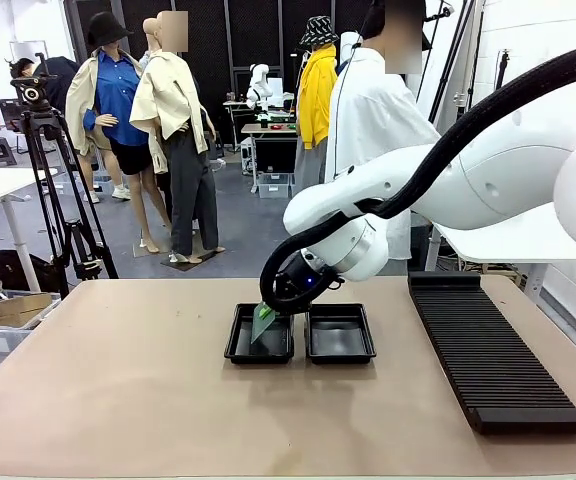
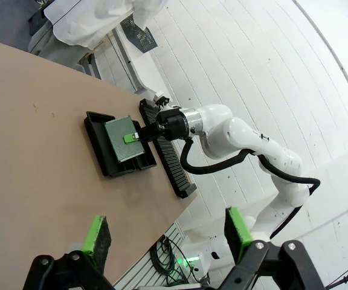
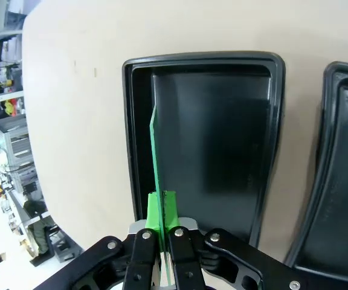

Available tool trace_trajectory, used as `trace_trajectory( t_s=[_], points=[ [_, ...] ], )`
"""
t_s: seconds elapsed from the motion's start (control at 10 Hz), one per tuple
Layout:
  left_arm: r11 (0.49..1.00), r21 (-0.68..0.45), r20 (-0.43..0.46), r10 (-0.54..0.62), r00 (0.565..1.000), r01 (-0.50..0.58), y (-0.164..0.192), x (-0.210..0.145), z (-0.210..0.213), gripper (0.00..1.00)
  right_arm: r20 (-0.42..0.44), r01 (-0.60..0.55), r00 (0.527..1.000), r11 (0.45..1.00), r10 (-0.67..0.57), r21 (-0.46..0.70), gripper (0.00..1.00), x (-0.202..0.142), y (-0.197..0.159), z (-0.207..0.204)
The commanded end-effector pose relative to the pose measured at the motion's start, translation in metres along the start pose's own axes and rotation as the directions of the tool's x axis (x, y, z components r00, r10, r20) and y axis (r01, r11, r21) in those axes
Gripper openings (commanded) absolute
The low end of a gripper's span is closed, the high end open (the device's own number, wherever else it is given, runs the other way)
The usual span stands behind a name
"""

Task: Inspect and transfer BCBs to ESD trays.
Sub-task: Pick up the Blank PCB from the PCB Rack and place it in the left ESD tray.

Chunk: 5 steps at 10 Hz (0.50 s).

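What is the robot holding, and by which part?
The right gripper pinches a green circuit board by its edge, over a black tray. The left gripper is empty.

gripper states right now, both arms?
left gripper: open, holding nothing.
right gripper: closed on a BCB, at the left ESD tray.

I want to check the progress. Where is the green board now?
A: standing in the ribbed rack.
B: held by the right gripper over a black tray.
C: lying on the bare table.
B: the right gripper pinches the green board over the tray.
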<state>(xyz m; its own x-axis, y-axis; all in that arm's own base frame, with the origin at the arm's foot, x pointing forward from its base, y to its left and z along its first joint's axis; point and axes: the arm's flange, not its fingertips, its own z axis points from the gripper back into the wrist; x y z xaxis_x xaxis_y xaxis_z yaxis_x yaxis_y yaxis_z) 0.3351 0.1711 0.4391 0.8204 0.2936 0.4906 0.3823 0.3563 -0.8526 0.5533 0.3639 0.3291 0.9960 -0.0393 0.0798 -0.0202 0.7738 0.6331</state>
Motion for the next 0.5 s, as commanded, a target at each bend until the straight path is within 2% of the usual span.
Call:
trace_trajectory(
  t_s=[0.0, 0.4],
  points=[
    [1.000, -0.011, 0.004, 0.003, 1.000, -0.003, -0.002, 0.000, 0.002, 1.00, 0.023, 0.019, 1.000, 1.000, -0.018, -0.023, 0.00, 0.010, 0.008, -0.014],
    [1.000, -0.011, 0.004, 0.003, 1.000, -0.003, -0.002, 0.000, 0.002, 1.00, 0.033, 0.023, 0.999, 0.999, -0.022, -0.026, 0.00, 0.016, 0.013, -0.026]
  ],
)
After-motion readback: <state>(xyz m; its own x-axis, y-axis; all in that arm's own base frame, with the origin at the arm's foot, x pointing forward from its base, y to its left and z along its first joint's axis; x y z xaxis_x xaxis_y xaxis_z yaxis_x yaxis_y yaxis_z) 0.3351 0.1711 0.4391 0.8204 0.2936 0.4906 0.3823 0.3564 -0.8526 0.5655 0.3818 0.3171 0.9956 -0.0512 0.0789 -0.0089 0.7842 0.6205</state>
